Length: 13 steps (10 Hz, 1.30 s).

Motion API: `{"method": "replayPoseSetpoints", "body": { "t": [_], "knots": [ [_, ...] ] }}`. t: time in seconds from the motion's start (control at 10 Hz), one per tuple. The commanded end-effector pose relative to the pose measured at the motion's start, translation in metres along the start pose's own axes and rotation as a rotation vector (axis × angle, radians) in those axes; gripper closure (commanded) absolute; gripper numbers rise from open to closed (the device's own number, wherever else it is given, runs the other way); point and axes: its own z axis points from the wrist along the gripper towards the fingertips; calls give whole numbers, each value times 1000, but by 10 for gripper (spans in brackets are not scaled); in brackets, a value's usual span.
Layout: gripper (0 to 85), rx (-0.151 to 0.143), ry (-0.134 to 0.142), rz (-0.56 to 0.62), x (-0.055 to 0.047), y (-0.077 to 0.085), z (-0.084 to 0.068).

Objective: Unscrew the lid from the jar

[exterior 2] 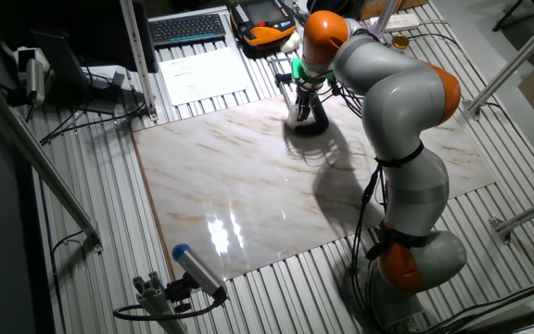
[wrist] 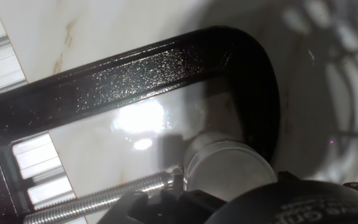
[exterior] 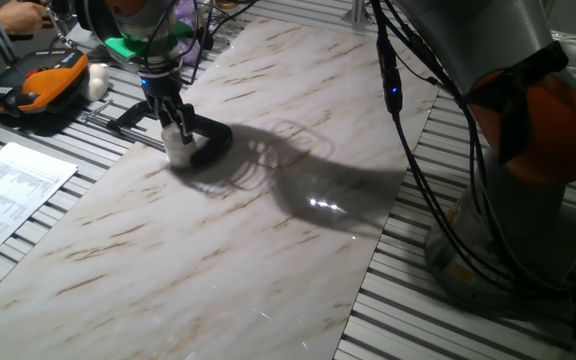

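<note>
The jar [exterior: 181,150] is small and white and stands at the far left of the marble board [exterior: 268,230], inside a black C-clamp [exterior: 211,138]. My gripper [exterior: 175,124] comes straight down on it, its black fingers [exterior: 165,112] closed on the whitish lid [exterior: 176,130] at the jar's top. The other fixed view shows the gripper [exterior 2: 301,104] over the jar [exterior 2: 301,119] at the board's far edge. In the hand view the round lid [wrist: 232,167] sits low in the picture, framed by the clamp [wrist: 135,74] and its screw [wrist: 98,200]. Dark finger parts hide the lid's near edge.
An orange and black device [exterior: 38,82] and a white rounded lump [exterior: 96,80] lie beyond the board's left corner. Printed paper [exterior: 8,190] lies on the slatted table to the left. The arm's base [exterior: 528,170] and cables stand at the right. A blue-tipped tool [exterior 2: 197,269] sits near the front.
</note>
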Motion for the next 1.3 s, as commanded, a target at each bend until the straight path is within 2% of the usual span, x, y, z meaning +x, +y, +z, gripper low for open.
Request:
{"method": "replayPoseSetpoints", "body": {
  "t": [0.0, 0.3, 0.4, 1.2],
  "knots": [
    [170, 1, -2, -4, 0, 0, 0],
    [170, 3, 0, -8, 0, 0, 0],
    [340, 3, 0, -18, 0, 0, 0],
    [340, -1, -16, -111, 0, 0, 1]
  ]
}}
